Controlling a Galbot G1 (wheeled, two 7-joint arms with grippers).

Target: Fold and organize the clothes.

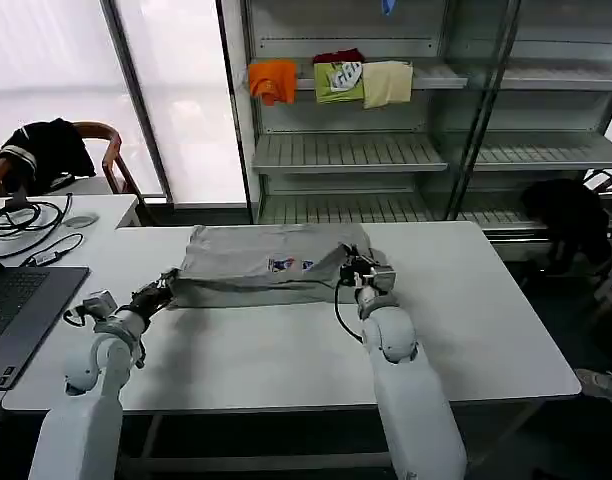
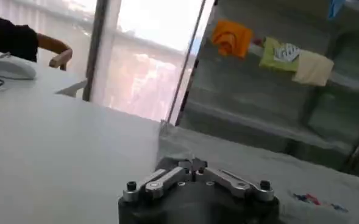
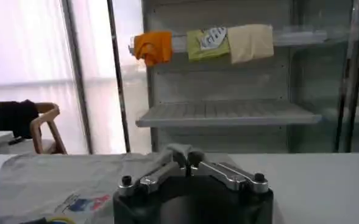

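- Head view shows a white table [image 1: 286, 345] with a light grey shirt [image 1: 256, 262] lying partly folded across its far half, a small multicoloured print on its front.
- Left gripper [image 1: 164, 290] sits at the shirt's near left corner, and from the left wrist camera its fingers [image 2: 190, 163] are drawn together on the cloth edge, the shirt spreading away ahead of it and to its right.
- Right gripper [image 1: 354, 268] is at the shirt's right edge; from its wrist camera the fingers [image 3: 180, 159] are pinched on a raised fold of grey cloth, the print just beside the gripper on its left.
- Behind both grippers, past the table, stands a metal shelf rack [image 1: 386, 150] carrying an orange cloth [image 1: 273, 80], a green one [image 1: 339, 80] and a cream one [image 1: 387, 83].
- Left of the left gripper lie a laptop [image 1: 21, 305] and cables [image 1: 31, 225]; beyond them a wooden chair [image 1: 106, 150] holds a black garment [image 1: 46, 150] before bright windows.
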